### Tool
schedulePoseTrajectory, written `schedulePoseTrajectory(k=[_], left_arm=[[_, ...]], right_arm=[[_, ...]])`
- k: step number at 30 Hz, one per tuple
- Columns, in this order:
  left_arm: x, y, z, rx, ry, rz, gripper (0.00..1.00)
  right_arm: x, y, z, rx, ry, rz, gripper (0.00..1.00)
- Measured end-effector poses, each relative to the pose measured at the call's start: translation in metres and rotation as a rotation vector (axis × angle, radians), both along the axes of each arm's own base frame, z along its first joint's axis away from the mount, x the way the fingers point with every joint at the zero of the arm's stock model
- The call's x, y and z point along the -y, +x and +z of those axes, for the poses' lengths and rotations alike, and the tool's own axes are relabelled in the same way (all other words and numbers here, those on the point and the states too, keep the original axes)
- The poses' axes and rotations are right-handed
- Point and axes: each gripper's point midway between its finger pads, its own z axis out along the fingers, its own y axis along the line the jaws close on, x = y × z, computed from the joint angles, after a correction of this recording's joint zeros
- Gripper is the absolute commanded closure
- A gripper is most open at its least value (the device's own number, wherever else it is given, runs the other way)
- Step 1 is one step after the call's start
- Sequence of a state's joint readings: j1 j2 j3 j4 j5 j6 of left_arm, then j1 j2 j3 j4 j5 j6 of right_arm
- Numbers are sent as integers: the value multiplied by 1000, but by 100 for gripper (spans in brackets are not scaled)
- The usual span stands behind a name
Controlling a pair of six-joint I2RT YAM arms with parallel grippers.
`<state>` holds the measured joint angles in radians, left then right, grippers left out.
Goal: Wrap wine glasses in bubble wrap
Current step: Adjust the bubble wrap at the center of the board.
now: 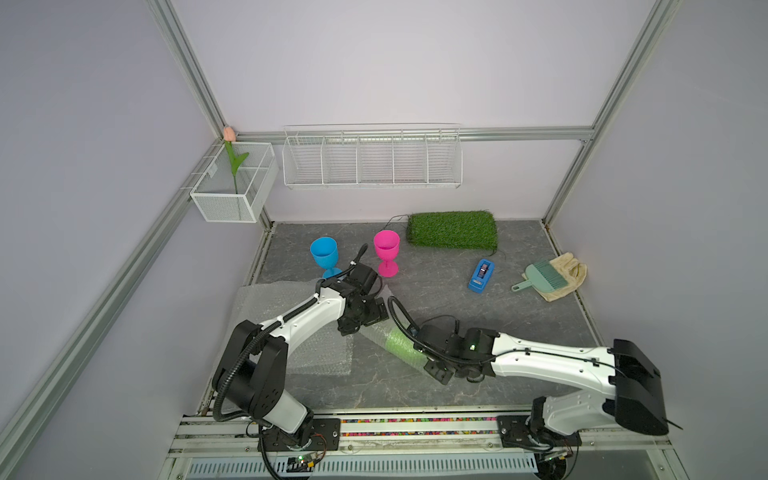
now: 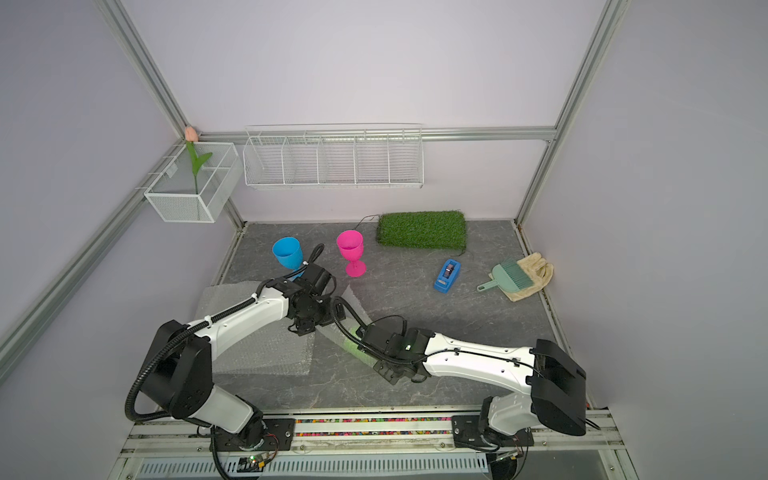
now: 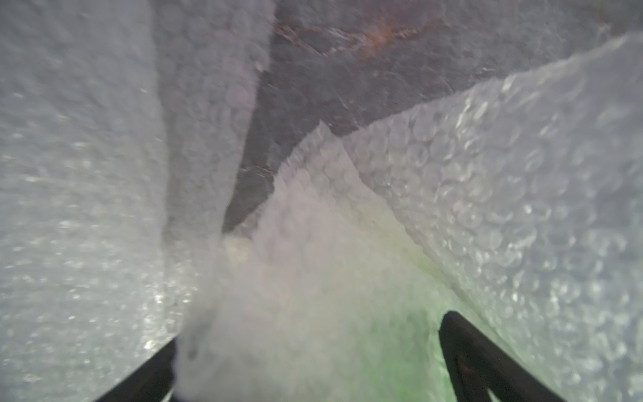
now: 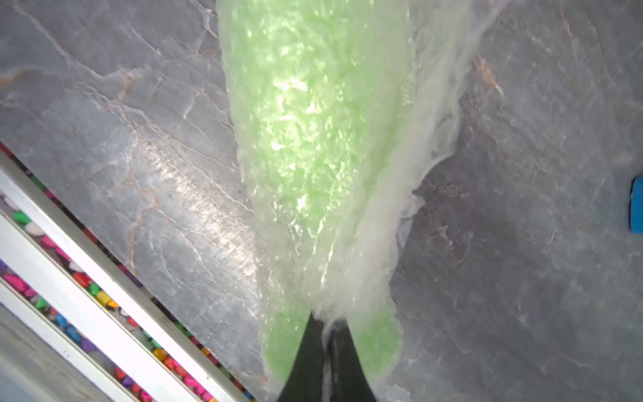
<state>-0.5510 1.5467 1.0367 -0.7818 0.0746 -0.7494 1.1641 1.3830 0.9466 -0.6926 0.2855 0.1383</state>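
My right gripper (image 4: 327,322) is clamped on the bubble wrap (image 4: 410,174) bunched at the near end of the lime green goblet (image 4: 313,104) lying on the desk (image 4: 139,156) straight ahead, likely to stop it unrolling, while my left gripper (image 3: 309,334) hangs wide apart over its far end.
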Motion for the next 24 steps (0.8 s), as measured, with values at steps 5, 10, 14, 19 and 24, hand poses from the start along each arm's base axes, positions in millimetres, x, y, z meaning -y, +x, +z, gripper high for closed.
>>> schedulePoseTrajectory(k=[5, 10, 14, 19, 24], left_arm=[[-15, -6, -4, -26, 60, -27, 6], [-28, -9, -17, -80, 98, -45, 13], [-44, -6, -16, -66, 153, -60, 15], [-44, 12, 36, 140, 144, -199, 16], [-6, 19, 98, 419, -3, -514, 20]], right_arm=[[15, 5, 0, 30, 10, 130, 93], [27, 9, 4, 81, 11, 251, 93], [30, 12, 7, 111, 3, 336, 93], [30, 12, 5, 115, -16, 432, 93], [33, 11, 0, 112, -57, 505, 93]])
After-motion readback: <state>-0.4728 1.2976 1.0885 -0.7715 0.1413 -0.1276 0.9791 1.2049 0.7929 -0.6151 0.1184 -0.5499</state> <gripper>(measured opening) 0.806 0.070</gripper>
